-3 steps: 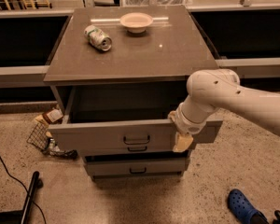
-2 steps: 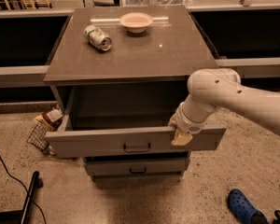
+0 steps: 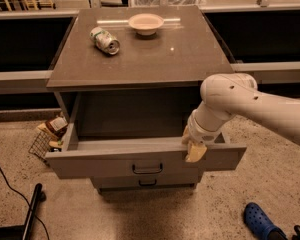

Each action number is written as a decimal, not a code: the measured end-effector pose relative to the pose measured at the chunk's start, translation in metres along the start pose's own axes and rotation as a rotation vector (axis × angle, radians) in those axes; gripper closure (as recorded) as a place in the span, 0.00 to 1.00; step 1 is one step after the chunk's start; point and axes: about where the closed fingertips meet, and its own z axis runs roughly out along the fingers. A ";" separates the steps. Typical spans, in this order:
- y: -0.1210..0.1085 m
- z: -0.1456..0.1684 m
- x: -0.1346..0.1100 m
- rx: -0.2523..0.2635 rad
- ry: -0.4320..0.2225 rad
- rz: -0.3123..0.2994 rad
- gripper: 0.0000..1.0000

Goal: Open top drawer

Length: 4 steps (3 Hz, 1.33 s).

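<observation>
The top drawer [image 3: 105,164] is a wide grey-brown front with a small dark loop handle [image 3: 147,169] at its centre. It stands pulled far out of the cabinet, its inside showing. My gripper [image 3: 195,151] sits at the drawer's top front edge, right of the handle, with a yellowish fingertip [image 3: 196,153] hanging over the front. My white arm [image 3: 255,104] reaches in from the right. A narrower drawer front [image 3: 147,182] shows below, closed.
On the cabinet top [image 3: 180,54] lie a tipped can [image 3: 105,40] and a pale bowl [image 3: 146,23]. A wire basket with packets [image 3: 50,136] stands on the floor at the left. A black cable [image 3: 10,184] and a blue shoe [image 3: 260,221] lie on the floor.
The top drawer has slid further out toward the camera, and my gripper has stayed about where it was.
</observation>
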 end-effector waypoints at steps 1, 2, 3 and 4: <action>0.000 0.000 0.000 0.000 0.000 0.000 0.62; 0.001 -0.007 0.003 0.014 -0.017 -0.002 0.38; 0.002 -0.022 0.005 0.040 -0.026 -0.006 0.15; 0.004 -0.057 0.006 0.089 -0.018 -0.023 0.00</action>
